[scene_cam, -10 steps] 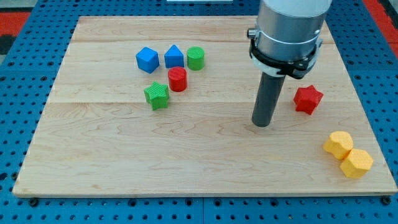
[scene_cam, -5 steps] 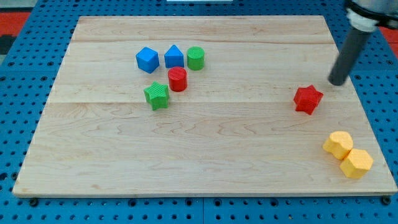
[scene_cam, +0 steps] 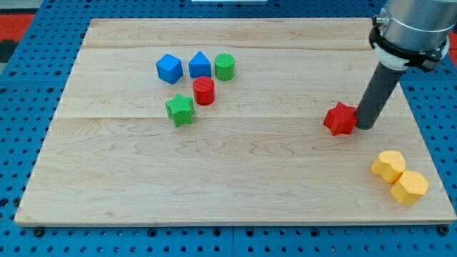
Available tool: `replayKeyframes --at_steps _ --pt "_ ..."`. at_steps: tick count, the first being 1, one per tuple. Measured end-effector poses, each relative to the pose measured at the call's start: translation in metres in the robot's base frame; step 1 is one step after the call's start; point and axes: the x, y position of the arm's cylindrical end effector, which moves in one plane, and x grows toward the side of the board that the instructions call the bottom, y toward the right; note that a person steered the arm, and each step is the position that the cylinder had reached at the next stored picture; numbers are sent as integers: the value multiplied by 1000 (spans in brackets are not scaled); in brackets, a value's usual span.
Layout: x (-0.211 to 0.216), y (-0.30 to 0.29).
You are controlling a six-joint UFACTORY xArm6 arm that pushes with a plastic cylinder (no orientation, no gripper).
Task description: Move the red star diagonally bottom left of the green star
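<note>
The red star (scene_cam: 340,119) lies on the wooden board (scene_cam: 235,185) at the view's right. My tip (scene_cam: 365,126) touches the star's right side. The green star (scene_cam: 180,109) lies far to the view's left of the red star, in a cluster of blocks at the upper left.
Next to the green star stand a red cylinder (scene_cam: 203,91), a green cylinder (scene_cam: 225,66), a blue cube (scene_cam: 169,68) and a blue pentagon-like block (scene_cam: 200,65). Two yellow blocks (scene_cam: 389,165) (scene_cam: 410,188) sit touching at the board's lower right.
My tip swung from left of the red star, round above it, to its right side. The red star has slid a little left and down.
</note>
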Motion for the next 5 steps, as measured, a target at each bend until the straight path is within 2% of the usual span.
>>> replayKeyframes --at_steps 5 --pt "10 -78"
